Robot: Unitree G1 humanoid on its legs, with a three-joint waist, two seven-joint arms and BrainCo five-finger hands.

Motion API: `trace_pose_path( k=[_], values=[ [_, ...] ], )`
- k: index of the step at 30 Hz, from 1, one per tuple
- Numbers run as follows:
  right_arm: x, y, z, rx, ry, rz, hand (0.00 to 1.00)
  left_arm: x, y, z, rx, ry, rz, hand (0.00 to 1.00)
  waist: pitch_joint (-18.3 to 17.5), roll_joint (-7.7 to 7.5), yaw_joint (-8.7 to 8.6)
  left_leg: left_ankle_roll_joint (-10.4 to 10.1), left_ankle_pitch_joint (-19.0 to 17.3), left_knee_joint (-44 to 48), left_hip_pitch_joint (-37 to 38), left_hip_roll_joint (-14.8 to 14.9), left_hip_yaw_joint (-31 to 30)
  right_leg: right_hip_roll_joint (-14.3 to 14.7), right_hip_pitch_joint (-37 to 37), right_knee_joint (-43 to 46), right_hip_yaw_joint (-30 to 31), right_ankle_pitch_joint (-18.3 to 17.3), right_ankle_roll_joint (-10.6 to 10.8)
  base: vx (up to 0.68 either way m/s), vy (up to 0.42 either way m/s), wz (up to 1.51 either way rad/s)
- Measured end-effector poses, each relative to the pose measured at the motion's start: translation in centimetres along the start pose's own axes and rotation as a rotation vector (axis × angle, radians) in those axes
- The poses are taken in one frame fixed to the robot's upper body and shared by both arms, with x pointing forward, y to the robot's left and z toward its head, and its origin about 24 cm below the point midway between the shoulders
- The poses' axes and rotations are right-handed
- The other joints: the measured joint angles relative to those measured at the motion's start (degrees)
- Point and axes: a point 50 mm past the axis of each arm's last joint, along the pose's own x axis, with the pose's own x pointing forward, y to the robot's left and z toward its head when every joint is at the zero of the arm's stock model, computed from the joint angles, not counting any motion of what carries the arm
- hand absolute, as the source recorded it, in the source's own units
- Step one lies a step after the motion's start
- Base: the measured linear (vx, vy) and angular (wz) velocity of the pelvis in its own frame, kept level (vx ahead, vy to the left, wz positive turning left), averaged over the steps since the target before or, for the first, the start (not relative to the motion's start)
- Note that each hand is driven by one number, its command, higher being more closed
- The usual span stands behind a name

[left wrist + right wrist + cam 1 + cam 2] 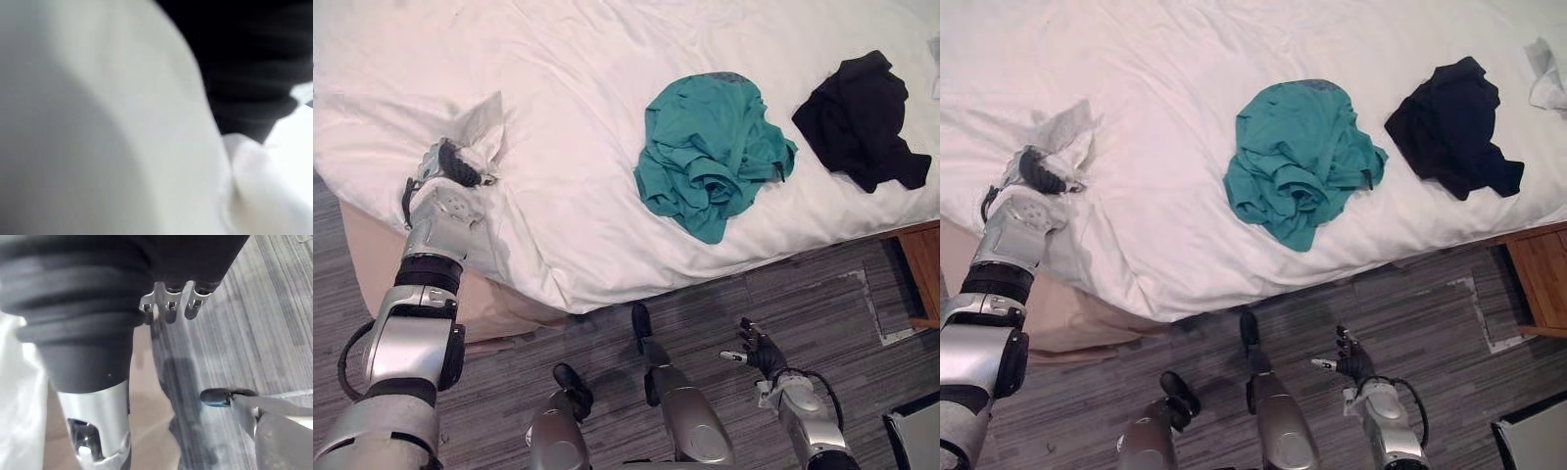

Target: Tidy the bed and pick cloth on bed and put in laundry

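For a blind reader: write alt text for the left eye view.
Left robot hand at a bunched fold of white bedsheet; crumpled teal shirt and black garment lie to its right. Right robot hand open above the floor.

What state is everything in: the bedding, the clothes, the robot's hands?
White sheet: wrinkled, bunched at one edge.
Teal shirt: crumpled on the sheet.
Black garment: crumpled, apart from the shirt.
Left hand: buried in the sheet bunch.
Right hand: open, empty, above the floor.
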Motion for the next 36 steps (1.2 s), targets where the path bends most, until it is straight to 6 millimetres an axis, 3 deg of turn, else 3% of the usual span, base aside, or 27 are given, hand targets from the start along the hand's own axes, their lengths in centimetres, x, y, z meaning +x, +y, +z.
trace_pose_path(
  k=[4,6,8,9,10,12,15,19,25,27,29,32,34,35,36],
  values=[
    [-0.2,-0.7,-1.2,0.013,0.056,-0.018,0.00,-1.2,-1.9,-4.4,-0.127,0.069,-0.057,1.00,-0.5,0.67,-0.45,-0.6,0.4,-1.3,4.3,0.4,0.0,0.4,4.1,0.0,-1.1,-1.6,-0.5,0.02,-0.009,0.07],
    [-0.9,-1.3,-2.7,0.027,0.118,-0.043,0.00,-2.7,-3.6,-7.3,-0.181,0.107,-0.094,1.00,-3.2,1.15,-0.24,-0.8,0.7,-2.7,5.9,0.1,-0.2,0.1,5.5,0.0,-2.8,-2.5,-1.0,0.05,0.024,0.20],
    [-1.6,-1.9,-4.0,0.055,0.168,-0.074,0.00,-4.3,-5.3,-9.3,-0.212,0.134,-0.125,1.00,-5.5,1.90,0.57,-1.4,1.2,-3.9,7.3,-0.2,-0.3,-0.2,6.5,0.0,-4.0,-3.0,-1.2,0.09,0.040,0.20],
    [-2.0,-2.2,-5.0,0.070,0.213,-0.094,0.00,-5.8,-6.6,-10.9,-0.227,0.162,-0.141,1.00,-6.5,2.55,1.79,-1.5,1.3,-4.7,9.2,-0.2,-0.5,-0.1,8.5,0.0,-4.6,-3.0,-1.3,0.08,0.055,0.18],
    [-2.4,-2.5,-5.6,0.084,0.236,-0.110,0.00,-6.7,-7.4,-11.8,-0.239,0.189,-0.151,0.00,-7.3,2.96,2.36,-1.5,1.3,-5.4,10.1,-0.3,-0.8,-0.1,9.4,0.0,-5.3,-3.4,-1.2,0.09,0.079,0.28],
    [-3.3,-2.7,-7.3,0.134,0.298,-0.148,0.00,-9.9,-9.0,-15.7,-0.282,0.312,-0.174,0.00,-11.1,3.64,3.58,-1.8,1.4,-7.8,12.5,-1.0,-2.0,-0.4,11.8,0.0,-7.1,-4.7,-1.2,0.13,0.092,0.31],
    [-4.0,-2.6,-8.7,0.192,0.348,-0.180,0.00,-13.2,-9.6,-19.5,-0.306,0.454,-0.159,0.00,-14.1,3.74,5.25,-1.9,1.5,-10.3,15.3,-1.8,-2.6,-0.7,14.1,-0.1,-8.6,-5.9,-1.2,0.10,0.079,0.18],
    [-4.9,-2.9,-10.3,0.255,0.411,-0.238,0.00,-16.5,-10.0,-23.2,-0.374,0.629,-0.114,0.00,-16.8,3.44,5.58,-1.9,1.5,-12.4,17.9,-2.6,-3.3,-1.2,16.4,-0.1,-10.4,-7.2,-1.0,0.07,0.068,0.16],
    [-6.8,-4.8,-12.1,0.421,0.471,-0.415,0.00,-19.8,-9.0,-27.0,-0.502,0.837,-0.007,0.00,-17.6,3.58,5.62,-1.9,1.5,-14.6,20.9,-3.2,-3.2,-1.1,18.4,-0.1,-13.1,-8.3,-1.1,0.05,0.025,0.00],
    [-7.5,-5.4,-12.7,0.484,0.490,-0.482,0.00,-21.9,-8.6,-28.8,-0.505,0.959,0.018,0.00,-17.7,3.92,5.61,-1.9,1.5,-14.9,21.2,-3.2,-3.2,-1.1,18.6,-0.1,-13.2,-8.5,-1.0,0.01,-0.002,0.02],
    [-8.2,-6.1,-13.1,0.551,0.499,-0.568,0.00,-25.3,-8.4,-30.9,-0.462,1.081,0.016,0.00,-18.3,4.54,5.62,-1.9,1.5,-15.5,21.7,-3.4,-3.0,-0.9,18.4,-0.3,-13.2,-8.5,-1.0,0.00,0.000,0.00],
    [-8.8,-6.5,-13.6,0.600,0.530,-0.651,0.00,-27.3,-8.9,-31.6,-0.444,1.130,-0.015,0.00,-18.9,4.75,5.95,-1.8,1.5,-15.5,21.8,-3.5,-2.9,-0.9,18.7,-0.5,-13.2,-8.5,-1.0,-0.03,-0.004,0.05],
    [-8.6,-7.0,-13.2,0.653,0.519,-0.741,0.00,-28.1,-10.8,-30.9,-0.468,1.119,-0.087,0.00,-18.9,4.78,6.09,-1.6,1.3,-15.9,21.7,-4.0,-2.5,-1.0,18.7,-0.5,-13.0,-8.5,-1.0,-0.12,-0.018,-0.05],
    [-8.6,-7.7,-13.0,0.691,0.508,-0.809,1.00,-28.1,-12.5,-29.9,-0.471,1.076,-0.169,0.00,-19.4,4.62,6.07,-1.3,1.2,-15.9,21.8,-4.2,-1.9,-1.2,18.6,-0.5,-12.8,-8.5,-1.0,-0.13,-0.030,-0.18],
    [-8.9,-8.3,-12.9,0.716,0.501,-0.870,1.00,-27.9,-13.9,-28.9,-0.470,1.032,-0.245,0.00,-20.1,4.35,6.00,-1.3,1.1,-15.8,21.8,-4.3,-1.5,-1.2,18.4,-0.5,-12.5,-8.4,-1.1,-0.09,-0.025,-0.18]
  ],
)
